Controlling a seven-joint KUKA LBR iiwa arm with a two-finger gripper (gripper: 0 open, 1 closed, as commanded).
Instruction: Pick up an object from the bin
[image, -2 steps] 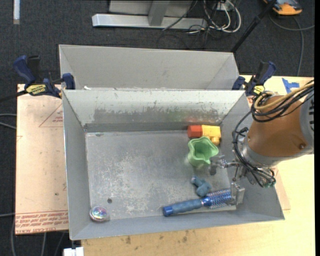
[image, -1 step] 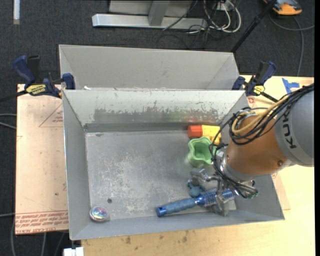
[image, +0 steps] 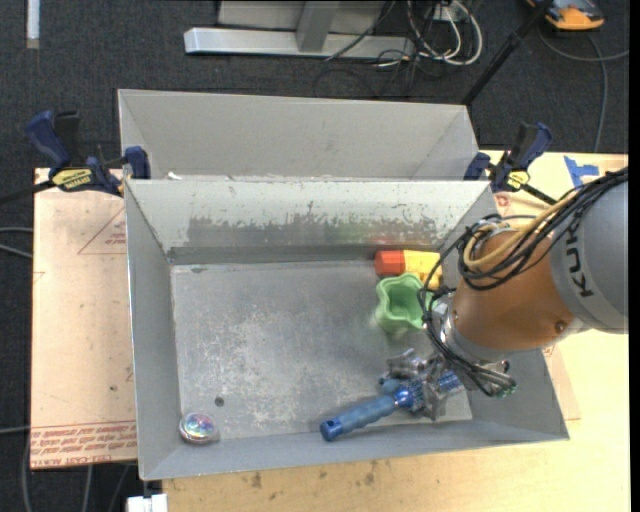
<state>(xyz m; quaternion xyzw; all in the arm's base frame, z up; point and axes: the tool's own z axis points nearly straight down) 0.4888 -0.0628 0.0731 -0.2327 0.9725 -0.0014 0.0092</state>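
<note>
My gripper (image: 424, 384) is low over the front right part of the bin, partly hidden under the arm's orange cover. It sits right at the right end of a blue handle-shaped thing (image: 358, 419), which lies slanted along the front wall with its rounded end pointing left. That thing's right end is mixed in with the gripper's metal parts, so I cannot tell whether it is gripped. A green cup-like thing (image: 398, 301) lies just behind the gripper, towards the back wall.
An orange block (image: 390, 263) and a yellow block (image: 421, 268) rest against the back wall, beside the green thing. A small shiny round thing (image: 198, 428) lies in the front left corner. The arm covers the bin's right side.
</note>
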